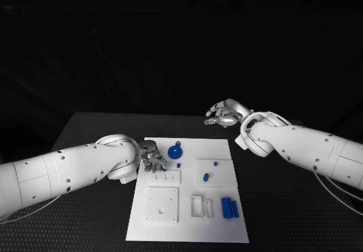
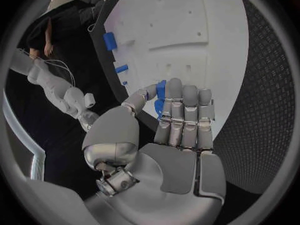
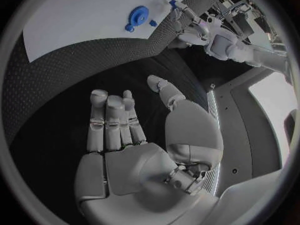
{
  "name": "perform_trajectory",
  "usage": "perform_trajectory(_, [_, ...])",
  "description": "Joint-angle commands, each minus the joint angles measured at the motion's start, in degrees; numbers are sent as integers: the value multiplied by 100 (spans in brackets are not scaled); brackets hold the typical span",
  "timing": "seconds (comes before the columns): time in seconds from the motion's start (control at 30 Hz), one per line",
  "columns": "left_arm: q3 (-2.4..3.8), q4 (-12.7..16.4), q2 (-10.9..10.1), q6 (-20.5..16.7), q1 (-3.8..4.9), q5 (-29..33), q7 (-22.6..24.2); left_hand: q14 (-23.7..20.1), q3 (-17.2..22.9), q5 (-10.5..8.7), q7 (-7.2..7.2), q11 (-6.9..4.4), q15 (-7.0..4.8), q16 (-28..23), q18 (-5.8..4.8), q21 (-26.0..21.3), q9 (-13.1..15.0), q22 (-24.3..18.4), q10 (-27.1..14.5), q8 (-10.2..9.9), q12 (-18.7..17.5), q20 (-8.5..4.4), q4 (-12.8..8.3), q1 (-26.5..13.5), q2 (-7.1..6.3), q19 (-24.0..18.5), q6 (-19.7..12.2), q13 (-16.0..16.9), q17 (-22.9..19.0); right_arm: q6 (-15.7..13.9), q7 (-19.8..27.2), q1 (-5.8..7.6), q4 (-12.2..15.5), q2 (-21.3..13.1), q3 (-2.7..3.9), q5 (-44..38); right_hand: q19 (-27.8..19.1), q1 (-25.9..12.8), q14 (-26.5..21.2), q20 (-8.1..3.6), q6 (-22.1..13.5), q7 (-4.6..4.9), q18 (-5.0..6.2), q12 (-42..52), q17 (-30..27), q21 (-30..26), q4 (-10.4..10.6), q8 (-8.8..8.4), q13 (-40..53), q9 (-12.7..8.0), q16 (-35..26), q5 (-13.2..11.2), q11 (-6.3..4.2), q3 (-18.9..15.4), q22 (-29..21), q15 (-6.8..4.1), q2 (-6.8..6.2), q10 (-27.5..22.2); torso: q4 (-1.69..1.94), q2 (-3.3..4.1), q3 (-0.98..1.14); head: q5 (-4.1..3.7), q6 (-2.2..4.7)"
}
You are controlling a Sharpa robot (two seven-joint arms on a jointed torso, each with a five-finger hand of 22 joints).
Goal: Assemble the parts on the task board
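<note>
**Left hand holds a blue part at the board's far-left corner; right hand empty off the board**

Black table, dark textured surface, carries the white task board at its middle.

Task board: rectangular white plate with raised white fixture blocks. A blue round wheel-shaped part lies near the board's far edge, left of centre. Two small blue pegs stand on a square block right of the wheel. A pair of blue cylinders lies side by side near the board's right edge, toward the near end. A small blue piece sits just nearer than the wheel.

Left hand: over the board's far-left part, just beside the wheel. In the left wrist view the fingers are curled together with the thumb brought in, grasping a small blue part. Exact shape of that part cannot be told; it is mostly hidden behind the fingers.

Right hand: off the board, above the table beyond the board's far-right corner, well apart from every part. In the right wrist view its fingers are extended and relaxed, thumb apart, nothing in them.
</note>
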Motion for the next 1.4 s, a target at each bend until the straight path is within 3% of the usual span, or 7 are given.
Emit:
perform_trajectory(0.03, [-22, 35, 42, -116, 7, -340, -56, 314, 55, 21, -324, -602, -298, 29, -31, 54, 176, 116, 636, 21, 47, -484, -14, 3, 50, 37, 383, 2, -15, -39, 24, 10, -3, 29, 3, -117, -11, -64, -11, 32, -9, 34, 169, 39, -6, -27, -3, 6, -8, -9, 30, 31, -2, -40, 70, -19, 16, -34, 2, -3, -6, 3, -14])
perform_trajectory(0.53, [-36, 28, 152, -58, 2, -422, -171, 405, 85, 51, -370, -649, -346, 105, -36, 180, 204, 112, 723, 35, 130, -559, -17, -44, 38, 90, 496, -2, -69, -4, -30, 58, -109, 183, 3, -141, -20, -53, -24, 35, -7, 34, 169, 48, -12, -32, -16, 7, -27, -13, 30, 94, -2, -45, 73, -18, 19, -50, 5, 2, -11, 3, -34])
perform_trajectory(0.93, [-33, 14, 204, 190, -18, -579, -304, 591, 101, 183, -444, -729, -472, 239, 5, 512, 308, 120, 868, 121, 288, -708, -18, -100, 44, 297, 629, 13, -205, 50, -1, 59, -143, 239, 3, -126, -31, -102, -36, 44, 1, 34, 169, 61, -15, -35, -4, 12, -45, -17, 34, 159, -1, -85, 77, -17, 15, -65, -6, 7, -14, 42, -117])
perform_trajectory(0.97, [-33, 19, 200, 208, -24, -597, -317, 618, 98, 145, -443, -730, -496, 279, 18, 581, 322, 125, 866, 123, 323, -731, -16, -94, 49, 341, 614, 29, -217, 50, -1, 59, -142, 240, 3, -126, -31, -102, -36, 44, 1, 34, 169, 62, -15, -35, -4, 12, -45, -17, 34, 160, -1, -85, 77, -17, 15, -66, -5, 5, -15, 42, -123])
perform_trajectory(1.03, [-32, 25, 195, 193, -29, -608, -332, 753, 72, 34, -432, -726, -680, 700, 103, 1001, 352, 134, 795, 110, 476, -878, -11, -45, 68, 613, 558, 129, -42, 50, -2, 59, -141, 239, 3, -126, -31, -102, -36, 44, 2, 34, 169, 63, -16, -35, -5, 13, -46, -17, 35, 163, -1, -86, 78, -17, 17, -66, -5, 6, -17, 44, -131])
perform_trajectory(1.13, [-32, 38, 198, 217, -35, -607, -332, 903, 92, -77, -443, -758, -918, 1294, 256, 1644, 306, 119, 856, 34, 1107, -1060, 3, 40, 64, 980, 492, 665, 313, 57, -3, 59, -144, 242, 3, -126, -31, -102, -37, 44, 5, 33, 169, 65, -16, -34, -6, 15, -48, -17, 36, 170, -2, -89, 78, -17, 21, -67, -1, 6, -16, 47, -140])
perform_trajectory(1.4, [-31, 39, 213, 224, -39, -572, -305, 1024, 108, 143, -525, -831, -1007, 1514, 406, 1990, 317, 71, 912, 143, 1444, -1058, -10, -67, 46, 1050, 689, 1138, 570, 74, -11, 59, -148, 249, 3, -126, -30, -97, -35, 43, 10, 32, 169, 72, -16, -33, -10, 18, -52, -17, 40, 180, -4, -91, 79, -19, 31, -66, -4, 4, -17, 57, -157])
